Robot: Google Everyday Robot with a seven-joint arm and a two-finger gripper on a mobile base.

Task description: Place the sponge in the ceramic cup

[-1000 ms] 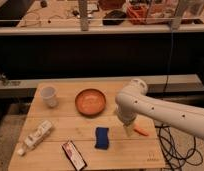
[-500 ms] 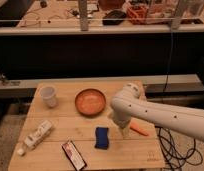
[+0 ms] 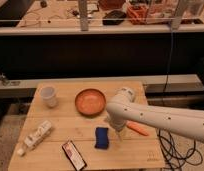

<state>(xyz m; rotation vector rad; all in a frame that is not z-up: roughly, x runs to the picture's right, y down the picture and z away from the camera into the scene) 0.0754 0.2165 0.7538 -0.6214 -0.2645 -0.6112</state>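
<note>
Wooden table [image 3: 60,120] in front of a dark counter front, with a cluttered shelf above it. Black cables [image 3: 171,145] lie on the floor at the right.

A white robot arm [image 3: 160,117] reaches in from the right edge and bends down over the table's right half. The gripper [image 3: 116,133] hangs at the arm's end, low over the wood. It is just right of the sponge [image 3: 101,137] and just left of an orange carrot-like piece [image 3: 137,128]. Cannot tell whether the gripper is spread or pressed together, since the wrist covers most of it. Nothing visible in its grasp. It does not touch the sponge.

The sponge is dark blue and lies flat on the table, front centre, below the orange-brown bowl [image 3: 90,101].

The ceramic cup [image 3: 48,96] is white and upright at the back left. It sits left of the bowl and well apart from the sponge.

A white bottle [image 3: 37,136] lies on its side at the front left. A white and pink slab with a black edge [image 3: 74,154] lies near the front edge, left of the sponge.
</note>
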